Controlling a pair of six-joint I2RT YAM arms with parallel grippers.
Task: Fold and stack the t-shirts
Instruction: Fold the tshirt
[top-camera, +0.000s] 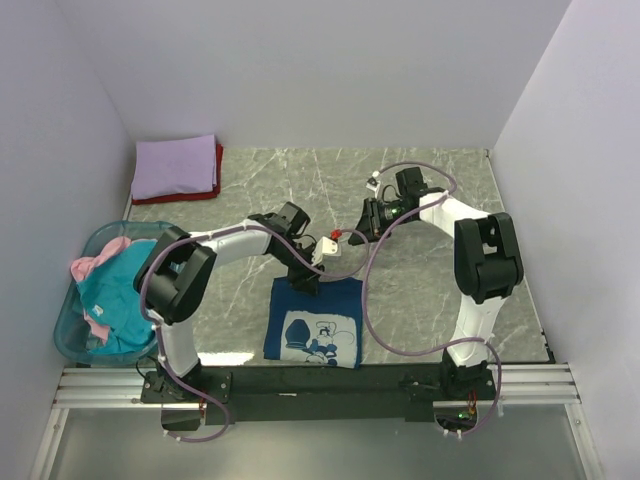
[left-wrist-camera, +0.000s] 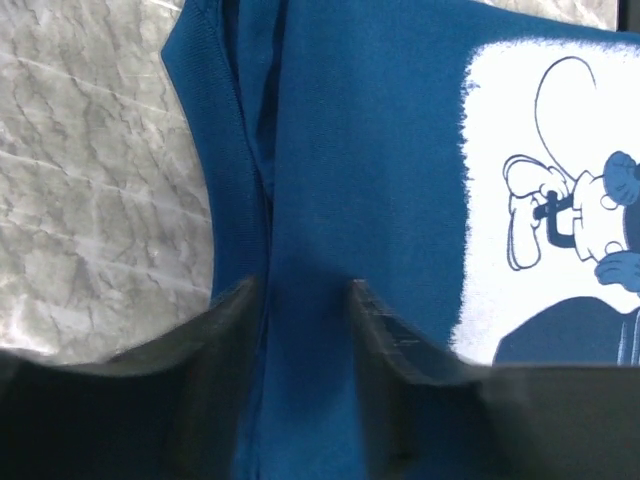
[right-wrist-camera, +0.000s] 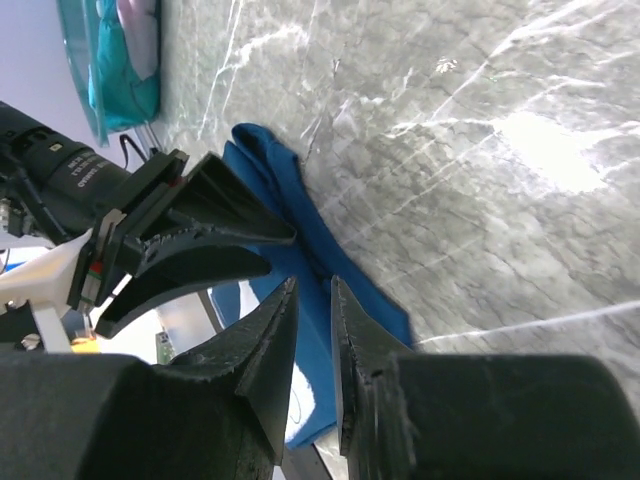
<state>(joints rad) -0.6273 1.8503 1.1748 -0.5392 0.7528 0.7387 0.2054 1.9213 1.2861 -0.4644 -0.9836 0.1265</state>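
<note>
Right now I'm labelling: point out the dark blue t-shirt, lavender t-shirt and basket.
dark blue t-shirt (top-camera: 318, 338): top external view, white print.
lavender t-shirt (top-camera: 175, 165): top external view, folded top face.
basket (top-camera: 72, 335): top external view, left wall.

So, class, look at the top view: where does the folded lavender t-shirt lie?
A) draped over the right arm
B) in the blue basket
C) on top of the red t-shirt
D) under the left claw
C: the lavender t-shirt lies folded on the red t-shirt, whose edges show along its right and near sides.
</note>
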